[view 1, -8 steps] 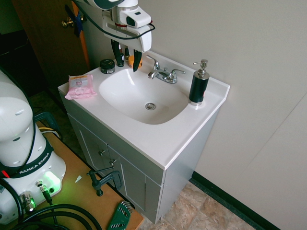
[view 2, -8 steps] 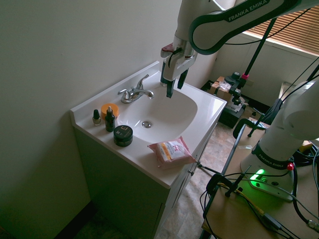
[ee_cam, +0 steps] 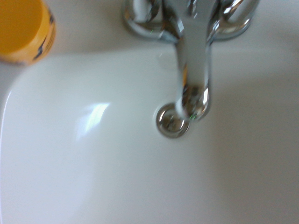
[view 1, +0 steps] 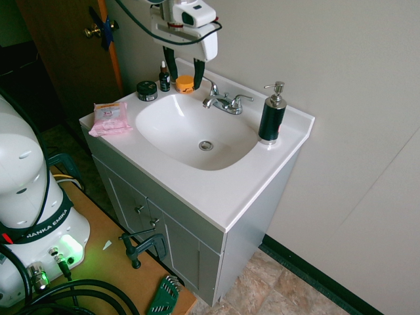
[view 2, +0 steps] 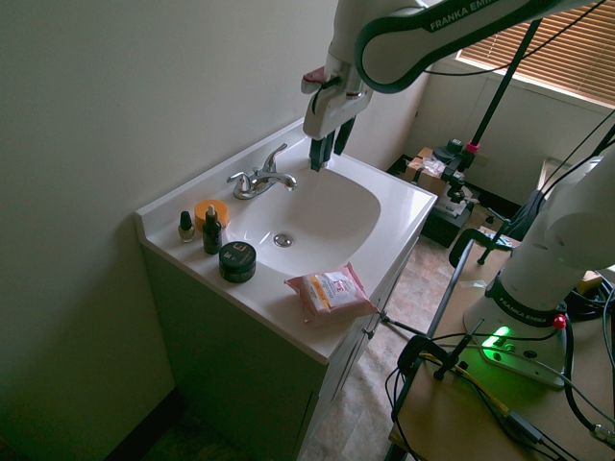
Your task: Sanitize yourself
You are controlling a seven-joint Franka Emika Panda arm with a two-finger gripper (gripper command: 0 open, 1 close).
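Going left to right across the first exterior view, the counter [view 1: 216,190] carries a pink pack of wipes [view 1: 109,118] at its left end, then a small dark jar [view 1: 147,90], a dark dropper bottle [view 1: 164,77] and an orange-lidded tub [view 1: 186,83] along the back edge. Above these hangs the white robot arm's pincer [view 1: 186,70], pointing straight down with its two dark fingers spread apart and nothing between them; it is raised clear of the sink [view 1: 157,134], over the basin's back edge just left of the chrome faucet [view 1: 223,100]. Further right, well apart from the pincer, the dark pump bottle with a silver top [view 1: 272,115] stands at the counter's back right corner. The wrist view looks down on the faucet spout [ee_cam: 192,65], the drain [ee_cam: 173,122] and the orange tub. No water shows running. As a judgement, the arm is in the approach stage: nothing has been pressed or dispensed onto it, so the task is barely begun. The next move most likely calls for travelling right, past the faucet, to the pump top, then pressing down squarely so the nozzle delivers onto the pincer; the tall narrow bottle could tip if pushed off-centre.
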